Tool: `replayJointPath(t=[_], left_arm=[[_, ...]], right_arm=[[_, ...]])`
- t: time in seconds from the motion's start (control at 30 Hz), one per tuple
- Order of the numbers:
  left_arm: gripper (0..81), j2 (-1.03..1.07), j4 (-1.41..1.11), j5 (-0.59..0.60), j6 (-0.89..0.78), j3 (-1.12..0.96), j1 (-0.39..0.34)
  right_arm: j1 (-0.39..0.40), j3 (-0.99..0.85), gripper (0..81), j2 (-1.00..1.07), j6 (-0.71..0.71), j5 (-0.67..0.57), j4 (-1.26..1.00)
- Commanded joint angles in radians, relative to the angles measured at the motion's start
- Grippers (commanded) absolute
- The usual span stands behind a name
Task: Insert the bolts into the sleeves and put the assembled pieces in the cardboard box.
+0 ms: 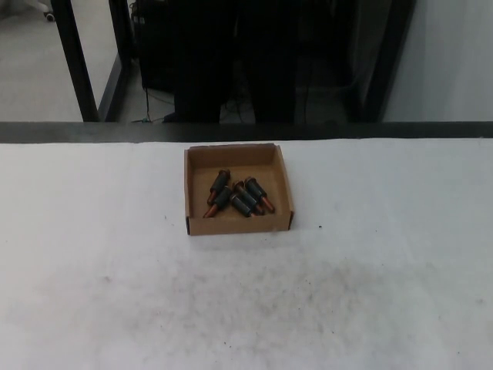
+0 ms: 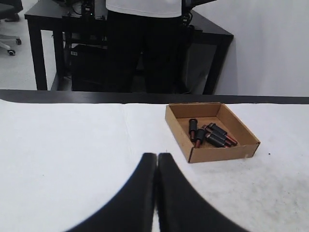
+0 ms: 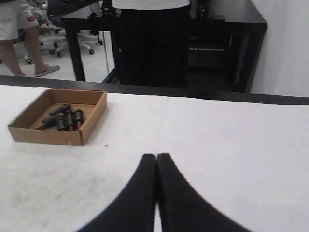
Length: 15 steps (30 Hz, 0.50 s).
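Observation:
A shallow cardboard box (image 1: 189, 196) sits on the white bench, toward the far side and near the middle. Inside it lie several dark sleeves with copper-coloured bolts (image 1: 237, 194) pushed through them, clustered together. The box (image 2: 203, 153) and the assembled pieces (image 2: 208, 134) also appear in the left wrist view, some way ahead of my left gripper (image 2: 157, 155), whose black fingers are pressed together with nothing between them. In the right wrist view the box (image 3: 46, 136) with the pieces (image 3: 65, 118) lies far off to the side of my right gripper (image 3: 157, 155), also shut and empty.
The white bench cover (image 1: 246, 308) stretches wide to the left, right and front of the box, with faint dark smudges near the front. A dark rail (image 1: 246, 131) marks the far edge. Behind it stand a black desk frame (image 1: 77, 62) and a person's dark-clad legs.

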Motion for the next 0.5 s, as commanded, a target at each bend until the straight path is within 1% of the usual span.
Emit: replayJointPath(t=[0.0, 0.13, 0.3, 0.43, 0.47], left_arm=[[0.8, 0.004, -0.004, -0.015, 0.02, -0.012, -0.001], [0.8, 0.004, -0.007, -0.015, 0.035, -0.013, -0.001], [0.8, 0.004, -0.007, -0.015, 0.038, -0.013, -0.001], [0.8, 0.004, -0.009, -0.015, 0.038, -0.013, -0.001], [0.8, 0.004, -0.009, -0.015, 0.038, -0.013, -0.001]], right_arm=[[0.0, -0.001, 0.3, 0.003, -0.017, 0.035, -0.012], [0.0, -0.001, 0.3, 0.003, -0.034, 0.043, -0.014], [-0.003, 0.009, 0.3, 0.003, -0.059, 0.096, -0.04], [-0.003, 0.065, 0.3, 0.003, 0.025, 0.073, -0.113], [-0.003, 0.081, 0.3, 0.003, 0.028, 0.073, -0.146]])
